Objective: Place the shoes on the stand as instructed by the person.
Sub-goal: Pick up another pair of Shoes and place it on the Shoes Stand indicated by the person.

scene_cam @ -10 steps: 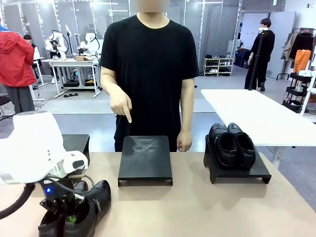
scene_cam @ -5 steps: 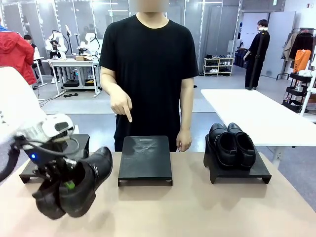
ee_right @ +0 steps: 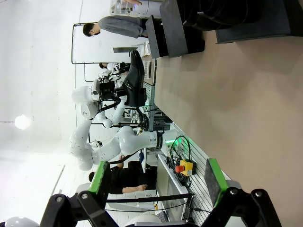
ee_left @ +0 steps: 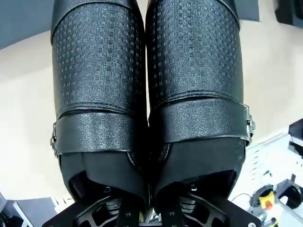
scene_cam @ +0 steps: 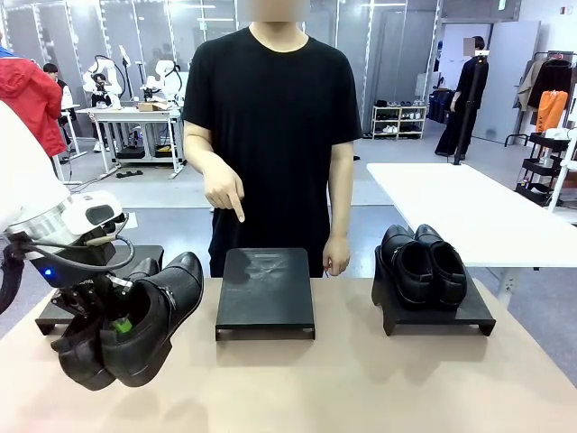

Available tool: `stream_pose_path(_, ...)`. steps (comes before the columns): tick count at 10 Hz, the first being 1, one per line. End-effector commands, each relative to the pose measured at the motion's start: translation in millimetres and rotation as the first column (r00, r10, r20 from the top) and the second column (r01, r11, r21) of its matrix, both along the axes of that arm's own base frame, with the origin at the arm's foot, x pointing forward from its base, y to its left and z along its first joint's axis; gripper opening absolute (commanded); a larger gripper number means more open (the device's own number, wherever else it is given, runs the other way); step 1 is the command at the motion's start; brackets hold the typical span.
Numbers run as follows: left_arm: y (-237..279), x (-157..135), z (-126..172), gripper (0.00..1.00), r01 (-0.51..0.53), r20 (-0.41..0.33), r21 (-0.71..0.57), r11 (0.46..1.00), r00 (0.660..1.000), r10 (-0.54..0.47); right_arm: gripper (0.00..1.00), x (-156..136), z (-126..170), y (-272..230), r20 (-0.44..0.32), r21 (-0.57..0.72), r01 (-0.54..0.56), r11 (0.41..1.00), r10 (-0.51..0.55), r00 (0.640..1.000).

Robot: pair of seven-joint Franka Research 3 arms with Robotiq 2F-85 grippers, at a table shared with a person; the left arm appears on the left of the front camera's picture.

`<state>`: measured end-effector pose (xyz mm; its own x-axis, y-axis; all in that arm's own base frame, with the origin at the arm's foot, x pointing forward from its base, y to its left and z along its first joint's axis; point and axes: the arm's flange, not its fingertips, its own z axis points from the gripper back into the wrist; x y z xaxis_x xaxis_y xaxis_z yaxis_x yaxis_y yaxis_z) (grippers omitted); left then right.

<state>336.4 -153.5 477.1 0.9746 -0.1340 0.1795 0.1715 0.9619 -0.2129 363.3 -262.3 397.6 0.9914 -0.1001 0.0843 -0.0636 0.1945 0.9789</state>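
Observation:
My left gripper [scene_cam: 113,311] is shut on a pair of glossy black shoes [scene_cam: 135,332], gripped at their inner edges and hanging heels-down above the table's left front. In the left wrist view the two shoes [ee_left: 147,94] lie side by side, the fingers inside their openings. The person [scene_cam: 270,117] stands at the far side and points a finger [scene_cam: 236,215] down at the bare middle stand [scene_cam: 266,290]. A second pair of shoes [scene_cam: 422,263] sits on the right stand [scene_cam: 451,317]. My right gripper [ee_right: 156,184] is open, hovering sideways over the table [ee_right: 227,104].
A third low black stand [scene_cam: 54,316] sits at the left, partly behind my left gripper. A white table [scene_cam: 469,207] stands behind on the right. The tan tabletop [scene_cam: 343,379] in front of the stands is bare.
My left gripper has lifted the pair of shoes off the table's near left corner, and they now hang in the air. The person's pointing hand has stayed in place.

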Motion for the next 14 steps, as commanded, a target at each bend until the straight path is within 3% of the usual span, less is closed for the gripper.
stream_pose_path(1,0,1,5,0.03,-0.004,0.015,0.001,1.0,1.0,0.004,1.0,-4,2,1,0.0,-0.006,-0.009,1.0,0.009,1.0)
stream_pose_path(2,0,1,5,0.03,-0.004,0.015,0.001,1.0,1.0,0.004,1.0,-4,2,1,0.0,-0.006,-0.009,1.0,0.009,1.0)
stream_pose_path(3,0,0,-2,0.09,0.001,-0.005,-0.002,1.0,1.0,-0.001,1.0,-4,2,1,0.0,-0.006,-0.009,1.0,0.009,1.0)
stream_pose_path(4,-19,1,4,0.09,0.046,0.063,-0.016,0.999,0.997,-0.045,1.0,-4,2,1,0.0,-0.006,-0.009,1.0,0.009,1.0)
stream_pose_path(6,-78,22,28,0.09,-0.028,0.07,-0.05,0.998,0.997,0.031,1.0,-4,2,1,0.0,-0.006,-0.009,1.0,0.009,1.0)
stream_pose_path(7,-103,31,40,0.09,-0.023,0.07,-0.02,1.0,0.997,0.025,1.0,-4,2,1,0.0,-0.006,-0.009,1.0,0.009,1.0)
stream_pose_path(9,-133,55,56,0.09,-0.113,0.088,0.064,0.992,0.99,0.107,1.0,-4,2,1,0.0,-0.006,-0.009,1.0,0.009,1.0)
stream_pose_path(14,-220,112,56,0.09,-0.187,0.136,0.127,0.974,0.976,0.17,1.0,-4,2,1,0.0,-0.006,-0.009,1.0,0.009,1.0)
